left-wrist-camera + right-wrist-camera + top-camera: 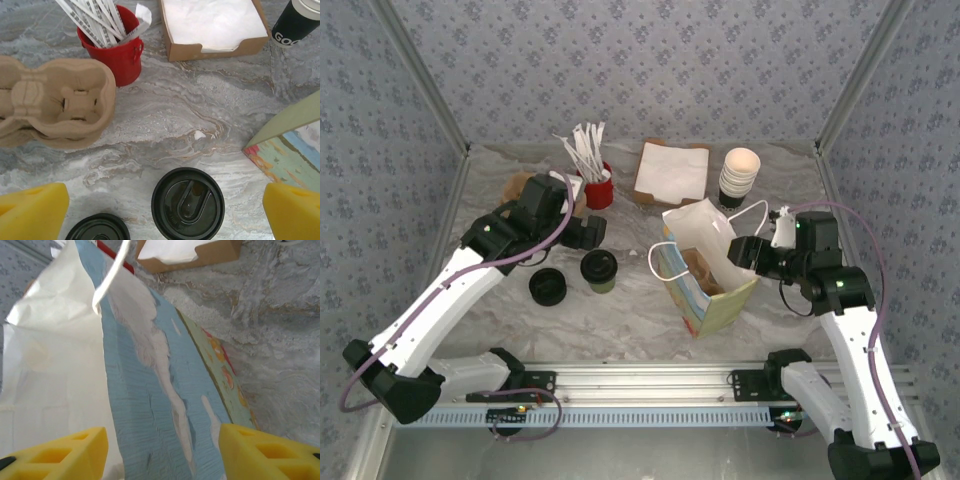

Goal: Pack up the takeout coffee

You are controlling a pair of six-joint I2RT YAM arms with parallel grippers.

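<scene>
Left hand (162, 212) splayed near takeout coffee (187, 204) — upright.

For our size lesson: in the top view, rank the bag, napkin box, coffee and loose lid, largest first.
1. bag
2. napkin box
3. coffee and loose lid, too alike to rank

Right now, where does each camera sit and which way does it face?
Top external: above and behind, facing down onto the table; left arm and right arm show.
Left wrist: on the left arm, looking down at the takeout coffee; left fingers show.
Right wrist: on the right arm, against the paper bag; right fingers show.
Shared: both wrist views catch paper bag, napkin box.
</scene>
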